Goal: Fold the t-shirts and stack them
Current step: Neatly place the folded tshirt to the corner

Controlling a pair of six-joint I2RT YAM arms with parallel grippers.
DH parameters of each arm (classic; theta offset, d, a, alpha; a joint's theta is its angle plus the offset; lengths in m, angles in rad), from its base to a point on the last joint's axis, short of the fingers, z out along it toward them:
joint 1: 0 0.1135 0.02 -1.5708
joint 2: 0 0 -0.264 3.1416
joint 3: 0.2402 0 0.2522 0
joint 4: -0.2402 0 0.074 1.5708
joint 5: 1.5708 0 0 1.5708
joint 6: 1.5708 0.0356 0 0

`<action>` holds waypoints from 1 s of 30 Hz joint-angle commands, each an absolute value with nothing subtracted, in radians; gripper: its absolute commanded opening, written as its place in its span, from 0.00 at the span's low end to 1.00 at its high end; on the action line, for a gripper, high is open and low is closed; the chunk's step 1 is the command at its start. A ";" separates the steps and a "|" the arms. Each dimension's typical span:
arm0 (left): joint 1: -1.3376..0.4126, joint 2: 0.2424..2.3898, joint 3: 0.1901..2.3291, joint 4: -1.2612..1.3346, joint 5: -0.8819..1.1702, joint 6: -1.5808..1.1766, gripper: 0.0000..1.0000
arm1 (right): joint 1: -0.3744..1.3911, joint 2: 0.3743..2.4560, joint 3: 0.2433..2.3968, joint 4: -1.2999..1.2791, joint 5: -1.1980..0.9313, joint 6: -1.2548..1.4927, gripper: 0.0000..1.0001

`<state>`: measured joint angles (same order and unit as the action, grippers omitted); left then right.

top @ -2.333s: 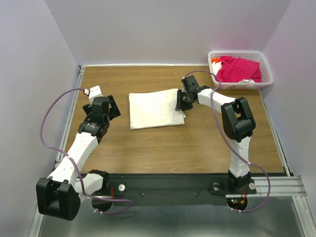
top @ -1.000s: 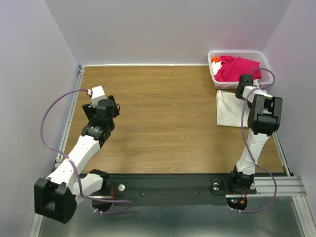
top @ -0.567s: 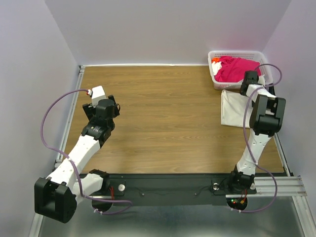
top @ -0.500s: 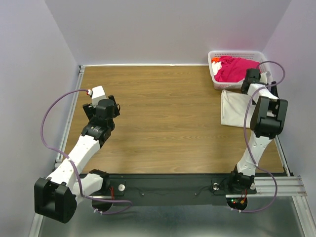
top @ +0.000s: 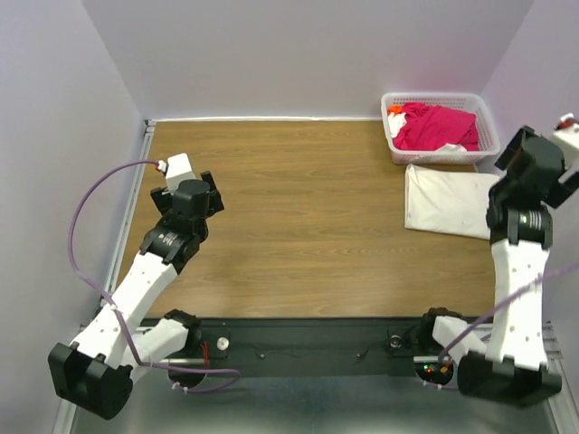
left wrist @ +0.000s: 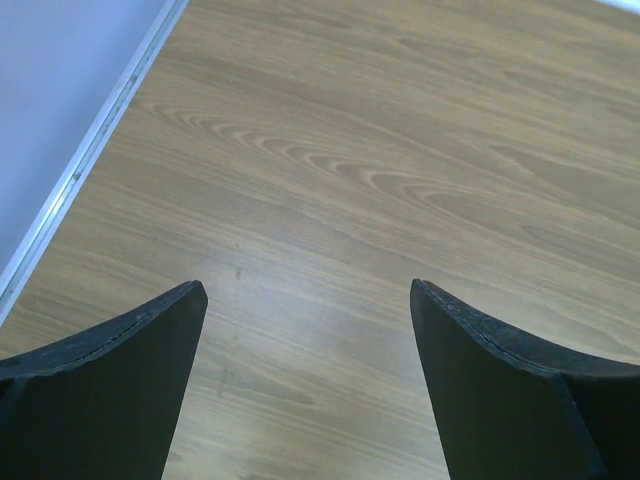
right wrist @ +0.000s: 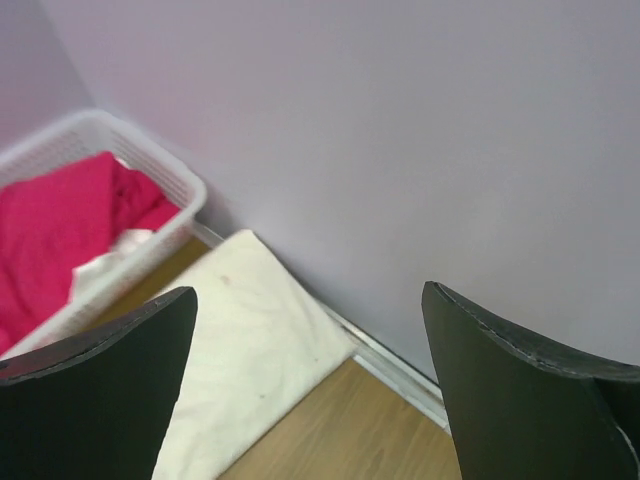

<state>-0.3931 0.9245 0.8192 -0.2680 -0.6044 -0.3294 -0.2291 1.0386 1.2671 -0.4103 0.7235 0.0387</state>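
The off-white t-shirt (top: 446,201) lies folded flat on the wooden table by the right wall, just in front of the basket; in the right wrist view the shirt (right wrist: 235,345) shows below the fingers. The magenta t-shirt (top: 437,125) sits bunched in the white basket (top: 441,97), with its cloth (right wrist: 60,220) at the left of the right wrist view. My right gripper (right wrist: 310,290) is open and empty, raised above the table's right edge (top: 532,161). My left gripper (left wrist: 305,290) is open over bare wood at the left (top: 187,187).
The basket (right wrist: 150,150) stands in the back right corner against the lilac wall. A metal rail (right wrist: 400,365) runs along the table's right edge, and another rail (left wrist: 95,150) along the left edge. Some white cloth (right wrist: 110,255) lies inside the basket's rim.
My right gripper has opened, let go of the off-white t-shirt, and risen back toward the right wall. The shirt stays flat in front of the basket. The left arm shifted slightly.
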 commanded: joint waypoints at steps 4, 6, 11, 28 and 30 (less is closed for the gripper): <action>-0.405 0.792 0.985 -0.449 -0.646 -0.364 0.95 | -0.229 0.667 1.095 -0.457 0.485 0.156 1.00; -0.405 0.744 0.983 -0.440 -0.676 -0.344 0.96 | -0.219 0.592 1.065 -0.457 0.459 0.163 1.00; -0.403 0.539 0.901 -0.391 -0.747 -0.354 0.98 | -0.149 0.471 1.111 -0.570 0.431 0.195 1.00; -0.405 0.175 0.750 -0.445 -0.744 -0.514 0.98 | -0.002 0.250 1.062 -0.644 0.316 0.187 1.00; -0.403 0.176 0.747 -0.456 -0.739 -0.525 0.98 | -0.002 0.241 1.066 -0.649 0.292 0.195 1.00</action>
<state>-0.4042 0.1783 0.7452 -0.4297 -0.7357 -0.4767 -0.0113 0.2550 1.0618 -0.6521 0.3435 0.1822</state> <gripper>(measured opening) 0.985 0.999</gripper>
